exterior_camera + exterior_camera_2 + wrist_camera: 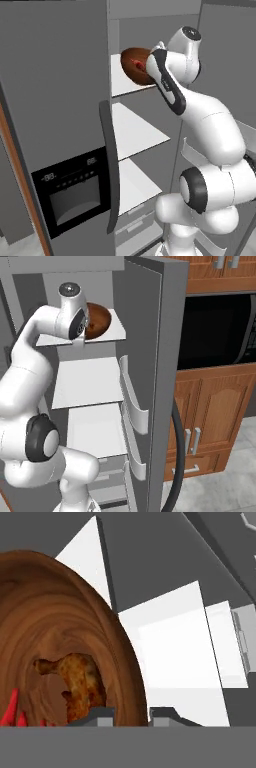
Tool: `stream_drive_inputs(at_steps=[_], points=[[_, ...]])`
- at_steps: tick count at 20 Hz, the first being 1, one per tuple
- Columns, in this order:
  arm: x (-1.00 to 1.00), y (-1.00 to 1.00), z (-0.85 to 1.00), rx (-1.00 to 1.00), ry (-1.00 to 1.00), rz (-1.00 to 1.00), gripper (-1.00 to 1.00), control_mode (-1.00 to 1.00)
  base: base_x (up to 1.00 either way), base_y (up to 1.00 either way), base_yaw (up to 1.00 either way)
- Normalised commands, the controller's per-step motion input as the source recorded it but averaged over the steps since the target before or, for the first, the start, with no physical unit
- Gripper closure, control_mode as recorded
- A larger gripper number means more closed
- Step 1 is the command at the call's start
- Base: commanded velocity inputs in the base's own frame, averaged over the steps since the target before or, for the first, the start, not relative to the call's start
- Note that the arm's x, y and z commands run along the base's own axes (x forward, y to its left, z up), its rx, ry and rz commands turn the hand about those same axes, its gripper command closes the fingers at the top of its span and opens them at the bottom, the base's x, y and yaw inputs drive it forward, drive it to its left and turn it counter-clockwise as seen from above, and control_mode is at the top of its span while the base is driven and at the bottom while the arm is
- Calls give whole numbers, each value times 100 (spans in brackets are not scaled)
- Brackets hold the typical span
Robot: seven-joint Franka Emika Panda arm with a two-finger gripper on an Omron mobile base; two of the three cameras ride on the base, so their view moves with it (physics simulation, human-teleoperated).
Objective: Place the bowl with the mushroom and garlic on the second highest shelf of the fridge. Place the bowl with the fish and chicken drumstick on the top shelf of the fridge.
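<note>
Fridge [55,100]: tall and grey, right door swung open, black dispenser panel [75,192] on the closed left door beside the long grey handle [111,165].
Arm [200,125]: white, reaching up into the open compartment.
Top shelf [114,330]: flat white panel with the dark brown bowl held over it.
Second highest shelf [87,381]: white, bare, directly below the top one.
Dark brown bowl [65,642]: tipped on its side at the hand, a browned chicken drumstick [80,679] and red food [12,712] inside.
Gripper [131,714]: fingers clenched on the bowl's rim, one tip inside and one outside.
</note>
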Motion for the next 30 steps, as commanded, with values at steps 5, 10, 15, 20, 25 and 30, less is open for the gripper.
stream_drive_inputs(at_steps=[5, 10, 15, 20, 25, 30], points=[[100, 34, -11, -6, 0, -5, 100, -100, 0, 0, 0], [61, 38, -11, -7, 1, -9, -100, -100, 0, 0, 0], [-52, -1, 8, 0, 0, -5, -100, -100, 0, 0, 0], [-100, -36, 6, 2, -5, -7, -100, -100, 0, 0, 0], [-100, -47, 0, 1, -14, -5, -100, -100, 0, 0, 0], [-100, -12, -19, -1, -12, -2, -100, -100, 0, 0, 0]])
